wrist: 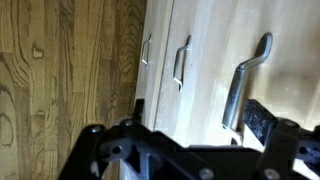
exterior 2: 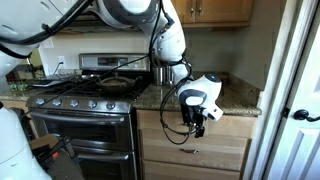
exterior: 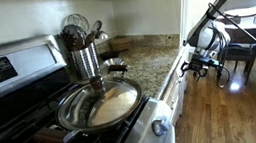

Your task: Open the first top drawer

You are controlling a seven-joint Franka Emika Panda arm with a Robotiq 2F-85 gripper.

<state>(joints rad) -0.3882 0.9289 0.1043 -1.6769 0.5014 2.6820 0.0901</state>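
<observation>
1. The black two-fingered tool (exterior 2: 196,122) is held spread wide, nothing in it, just in front of the wide, shallow, pale-fronted top drawer (exterior 2: 232,128), which is shut under the speckled granite tabletop (exterior 2: 236,101).
2. The curved grey metal handle (wrist: 245,80) isn't straddled yet, so it could get clipped by one finger if the tool is closed off-centre.
3. Two similar handles (wrist: 181,62) are seen close by, so the wrong front could be pulled.
4. If it's tugged at an angle, the grip is probably lost.
</observation>
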